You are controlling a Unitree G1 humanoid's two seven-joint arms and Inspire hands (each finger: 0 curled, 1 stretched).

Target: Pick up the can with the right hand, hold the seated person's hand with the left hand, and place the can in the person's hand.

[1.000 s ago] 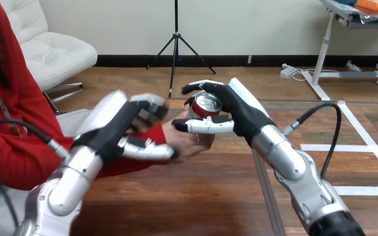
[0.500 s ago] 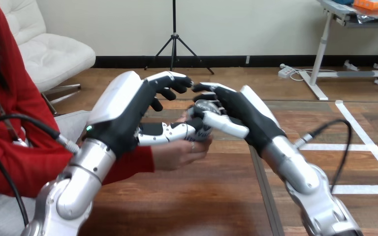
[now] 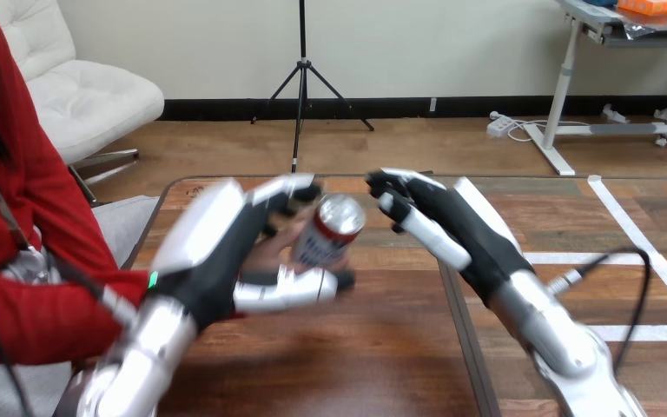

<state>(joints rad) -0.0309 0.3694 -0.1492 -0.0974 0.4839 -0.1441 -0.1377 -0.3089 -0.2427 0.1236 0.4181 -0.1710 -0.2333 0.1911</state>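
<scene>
A red and white can [image 3: 330, 230] leans tilted above the middle of the wooden table [image 3: 356, 356]. It rests against the person's hand [image 3: 271, 250], of which a sliver shows behind my left hand [image 3: 213, 252]. My left hand's fingers arch over the person's hand and its thumb lies under it, close to the can's base. To the right of the can my right hand [image 3: 465, 234] is open with its fingers straight, a small gap between them and the can.
The person sits at the left, and their red sleeve [image 3: 43, 304] reaches in under my left arm. A dark seam [image 3: 465, 347] runs across the table under my right forearm.
My right hand has let go of the can and drawn back to the right. The can has tipped left into the person's hand, and my left hand has moved a little.
</scene>
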